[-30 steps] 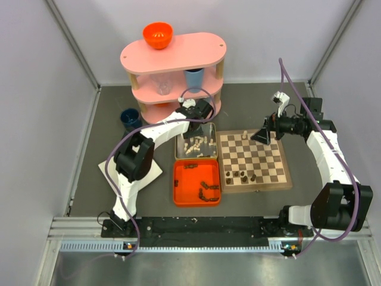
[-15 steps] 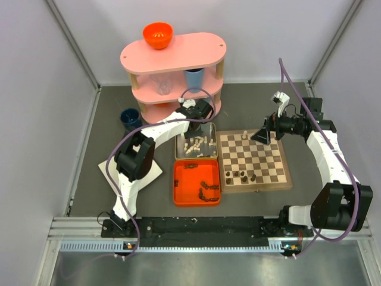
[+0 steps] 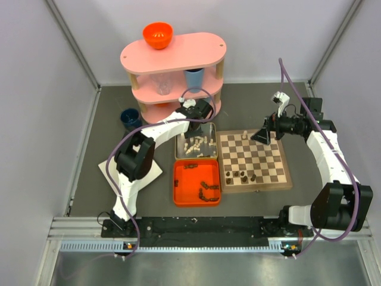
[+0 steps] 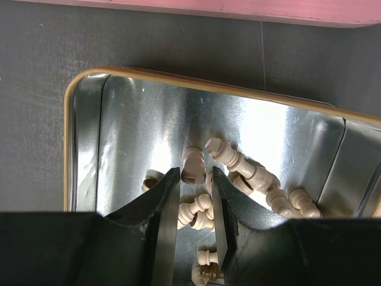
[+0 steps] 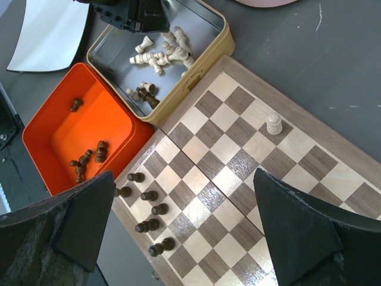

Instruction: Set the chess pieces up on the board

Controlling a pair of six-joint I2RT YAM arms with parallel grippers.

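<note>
Left fingers (image 4: 193, 185) narrow, straddling lying cream piece (image 4: 191, 213) in tin (image 4: 89, 149); cannot tell if gripping. Best: centring on piece, avoiding neighbours, lifting straight. Right fingers (image 5: 183, 176) wide, hovering over board (image 5: 238, 131), holding nothing.

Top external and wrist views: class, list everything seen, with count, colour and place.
board: one, brown and cream, right of tin and tray
dark pieces: about six on the board; several in the tray
cream pieces: one on the board; many in the tin
tin: one, silver, left of the board
tray: one, orange, nearer than the tin
shelf unit: one, pink, at the back
bowl: one, orange, top shelf
pale blue cup: one, middle shelf
dark blue cup: one, left of the shelf unit
white sheet: one, left of the tray
left gripper: black, over the tin, cream piece between its jaws
right gripper: black, open, over the board
</note>
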